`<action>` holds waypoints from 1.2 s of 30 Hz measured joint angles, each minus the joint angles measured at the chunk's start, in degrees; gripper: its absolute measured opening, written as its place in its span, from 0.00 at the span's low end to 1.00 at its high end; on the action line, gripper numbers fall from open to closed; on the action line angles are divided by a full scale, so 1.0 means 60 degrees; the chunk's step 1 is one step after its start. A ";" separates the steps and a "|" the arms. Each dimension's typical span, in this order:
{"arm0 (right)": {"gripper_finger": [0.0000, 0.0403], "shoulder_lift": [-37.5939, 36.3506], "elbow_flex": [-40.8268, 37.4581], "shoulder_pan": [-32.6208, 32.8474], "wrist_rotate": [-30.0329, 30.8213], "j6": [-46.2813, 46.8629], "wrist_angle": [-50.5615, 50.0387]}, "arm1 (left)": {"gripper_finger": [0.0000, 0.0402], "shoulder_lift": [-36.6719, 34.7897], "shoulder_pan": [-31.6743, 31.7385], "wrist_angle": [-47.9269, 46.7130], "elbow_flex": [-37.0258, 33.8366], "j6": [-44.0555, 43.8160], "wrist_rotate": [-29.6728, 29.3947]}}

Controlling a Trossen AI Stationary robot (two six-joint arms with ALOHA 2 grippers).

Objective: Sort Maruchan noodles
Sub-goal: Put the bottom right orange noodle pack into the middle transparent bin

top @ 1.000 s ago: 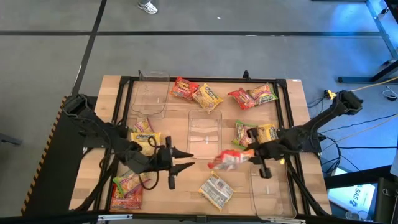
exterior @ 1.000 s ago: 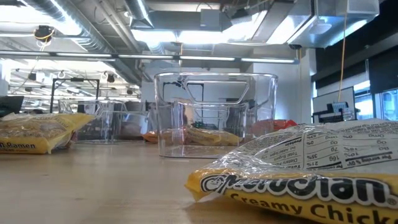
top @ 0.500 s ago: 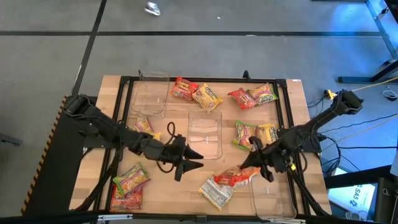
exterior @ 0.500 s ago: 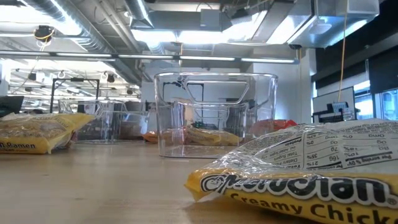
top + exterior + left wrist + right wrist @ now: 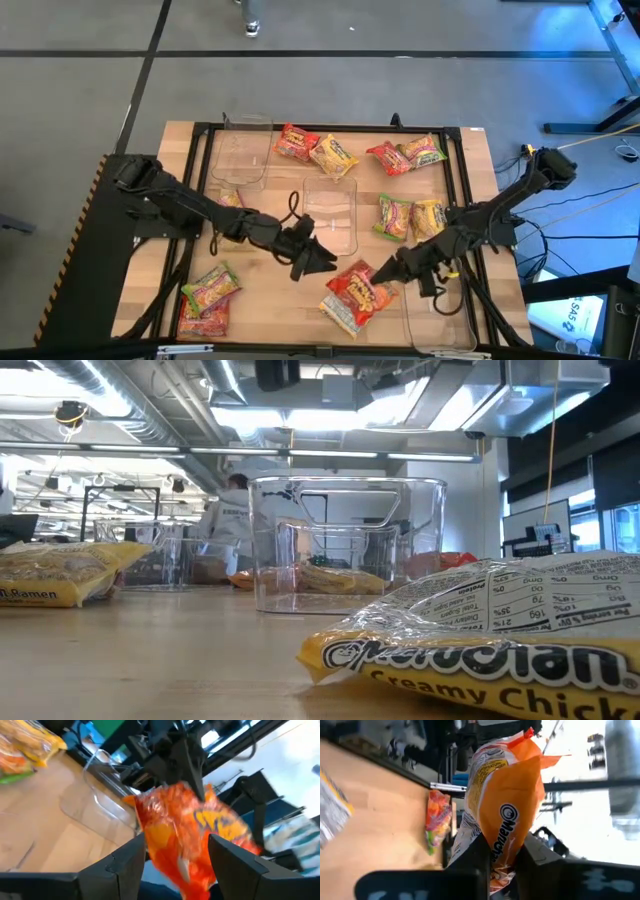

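We find the Maruchan noodles scattered across the wooden bench (image 5: 300, 300) as small, flat, crinkly plastic packets with printed labels in red, yellow and green.

At the left front corner, a green-edged packet (image 5: 210, 287) lies partly over a red packet (image 5: 200, 320). Just behind them, under the left arm, a yellow packet (image 5: 228, 202) shows in part. A clear tray (image 5: 240, 155) stands at the rear left of the bench.

The left pincer (image 5: 322, 262) hangs over the middle front of the bench with its fingers apart and nothing between them. It is aimed at the orange-red packet (image 5: 358, 288) a little way in front of it.

Behind it, a second clear tray (image 5: 329, 215) stands at centre. At the rear, a red packet (image 5: 296, 142) and a yellow one (image 5: 333, 155) lie touching.

At centre front, a yellow creamy chicken packet (image 5: 343, 312) lies label side down, its white nutrition panel uppermost.

The right pincer (image 5: 382, 272) is closed on one edge of the orange-red packet, holding it high above the yellow packet.

Further right, a green packet (image 5: 393, 217) and a yellow packet (image 5: 430, 215) lie side by side. At the rear right, a red packet (image 5: 388, 157) and a green-edged one (image 5: 424, 150) overlap.

A third clear tray (image 5: 436, 325) stands at the right front corner.
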 joint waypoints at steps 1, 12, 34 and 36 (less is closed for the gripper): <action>0.08 0.0119 0.0092 0.0003 0.0020 -0.0352 0.0006 | 0.52 0.0000 0.0082 -0.0027 0.0000 -0.0206 0.0197; 0.08 0.1057 0.0955 -0.0018 0.1078 -0.3858 -0.0364 | 0.52 0.0011 0.0395 -0.0071 0.0000 -0.1486 0.1772; 0.08 0.1478 0.1181 -0.0390 0.1692 -0.2744 -0.0288 | 0.31 0.0011 0.0380 -0.0285 -0.0004 -0.0835 0.1934; 0.08 0.1477 0.1181 -0.0382 0.1736 -0.2392 -0.0291 | 0.26 0.0011 0.0413 -0.0285 -0.0004 -0.0758 0.1982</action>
